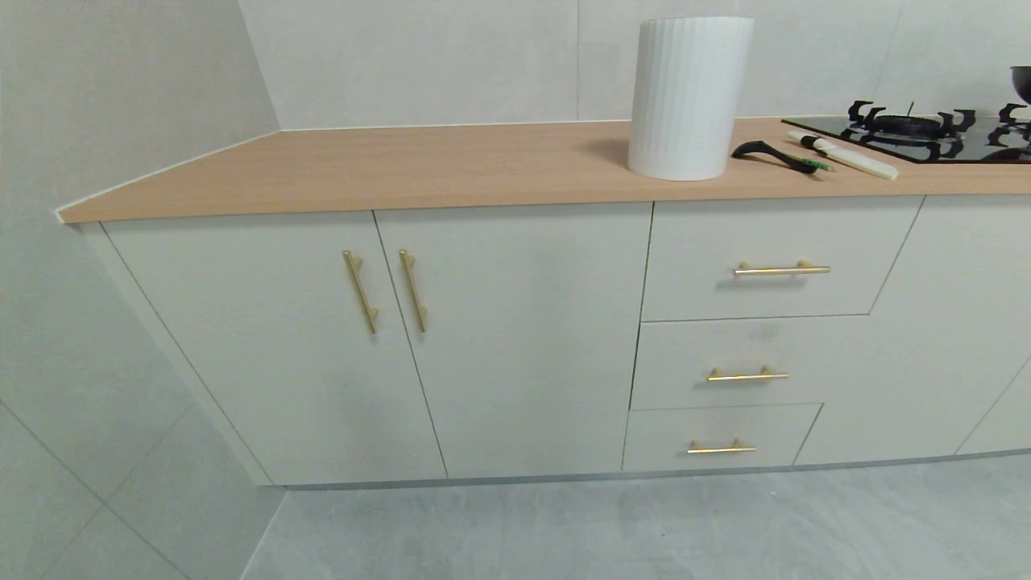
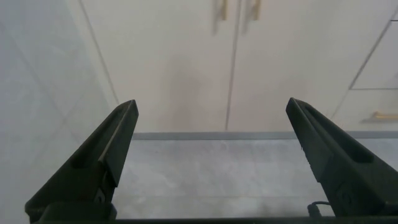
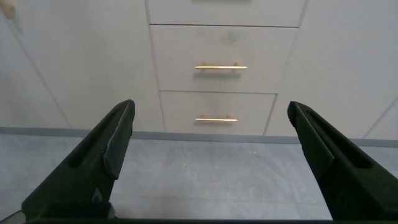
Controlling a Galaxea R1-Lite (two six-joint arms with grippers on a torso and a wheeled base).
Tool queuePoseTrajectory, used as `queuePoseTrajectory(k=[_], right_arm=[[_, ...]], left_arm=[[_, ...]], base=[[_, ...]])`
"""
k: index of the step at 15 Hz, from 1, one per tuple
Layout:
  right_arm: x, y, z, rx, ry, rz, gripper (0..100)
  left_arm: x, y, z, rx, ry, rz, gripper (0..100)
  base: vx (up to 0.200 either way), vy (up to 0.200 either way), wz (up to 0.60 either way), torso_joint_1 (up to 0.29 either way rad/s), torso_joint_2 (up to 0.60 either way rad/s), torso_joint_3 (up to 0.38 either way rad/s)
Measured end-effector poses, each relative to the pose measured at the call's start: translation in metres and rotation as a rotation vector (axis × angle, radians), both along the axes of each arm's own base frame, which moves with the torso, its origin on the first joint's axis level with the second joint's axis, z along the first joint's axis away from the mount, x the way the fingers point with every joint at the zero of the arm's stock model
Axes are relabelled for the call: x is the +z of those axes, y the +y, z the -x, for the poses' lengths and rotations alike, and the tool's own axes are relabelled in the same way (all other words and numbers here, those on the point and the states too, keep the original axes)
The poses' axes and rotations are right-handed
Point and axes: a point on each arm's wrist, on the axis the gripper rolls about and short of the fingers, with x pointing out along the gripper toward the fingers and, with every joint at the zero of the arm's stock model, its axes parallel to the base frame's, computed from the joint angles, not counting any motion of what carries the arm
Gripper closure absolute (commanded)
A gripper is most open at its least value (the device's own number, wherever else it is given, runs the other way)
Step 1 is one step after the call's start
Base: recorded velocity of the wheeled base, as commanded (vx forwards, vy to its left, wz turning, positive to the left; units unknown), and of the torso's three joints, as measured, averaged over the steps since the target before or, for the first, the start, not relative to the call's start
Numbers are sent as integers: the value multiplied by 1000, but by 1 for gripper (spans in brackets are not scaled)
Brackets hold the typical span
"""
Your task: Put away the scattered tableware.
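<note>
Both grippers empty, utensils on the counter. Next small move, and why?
Probably raise the right gripper toward the black utensil. It lies with the white utensil on the countertop, right of the white container; that gripper and the left gripper are open, low before the cabinet.

The desk [image 1: 403,169] crosses the upper frame in the head view. On it, upper right of centre, stands a jar [image 1: 689,97]. Just right of the jar lie a curved utensil [image 1: 777,155] and, further right, a straight utensil [image 1: 846,159], near the hob [image 1: 926,133] in the upper right corner. Below the desk, two doors [image 1: 387,338] sit left of three stacked drawers [image 1: 773,258]. My left jaws hang over the floor [image 1: 644,524] before the doors, my right jaws before the lower drawers.
</note>
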Motion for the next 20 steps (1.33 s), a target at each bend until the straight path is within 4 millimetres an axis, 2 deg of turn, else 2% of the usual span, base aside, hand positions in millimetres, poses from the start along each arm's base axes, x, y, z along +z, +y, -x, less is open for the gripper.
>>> queuePoseTrajectory(k=[1,17,20], right_arm=[[0,0,0,-1,0,0,0],[0,0,0,-1,0,-1,0],[0,0,0,-1,1,-1,0]], left_arm=[[0,0,0,0,0,0,0],[0,0,0,0,0,0,0],[0,0,0,0,0,0,0]], base=[[0,-200,0,2,-2,-7],[0,0,37,0,0,0],[200,0,0,1,2,4]])
